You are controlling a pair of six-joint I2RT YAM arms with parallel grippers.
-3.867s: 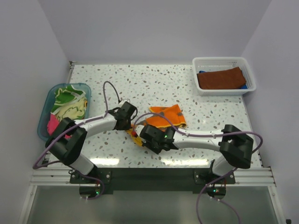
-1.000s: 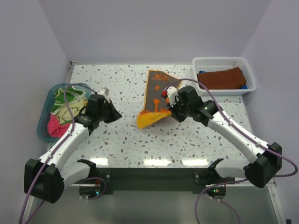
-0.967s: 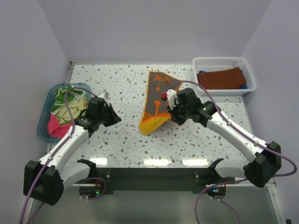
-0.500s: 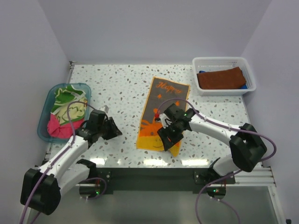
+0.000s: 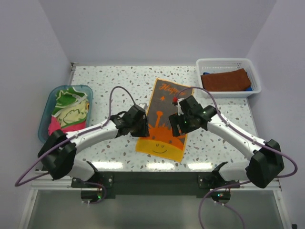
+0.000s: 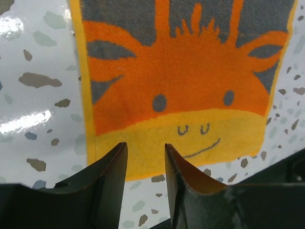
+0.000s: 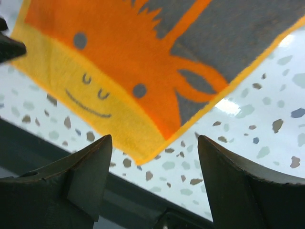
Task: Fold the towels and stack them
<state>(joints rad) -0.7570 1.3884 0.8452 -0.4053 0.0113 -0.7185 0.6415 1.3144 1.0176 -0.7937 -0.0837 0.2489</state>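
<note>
A grey towel with an orange giraffe and a yellow smiling end lies spread flat in the middle of the table, its long side running front to back. My left gripper hovers at its left edge, open, with nothing between the fingers. In the left wrist view the towel lies below the gripper. My right gripper stands over the towel's right side, wide open and empty. The right wrist view shows the towel's near right corner under that gripper. A rust brown towel lies folded in the basket over a blue one.
The white mesh basket stands at the back right. A translucent teal tub at the left holds a green and yellow towel and a pink one. The table's front edge runs just beyond the towel's yellow end.
The towel went from lying bunched up on the table to lying flat. Both grippers opened. The left arm swung right to the towel's left edge; the right gripper backed off the front corner.
</note>
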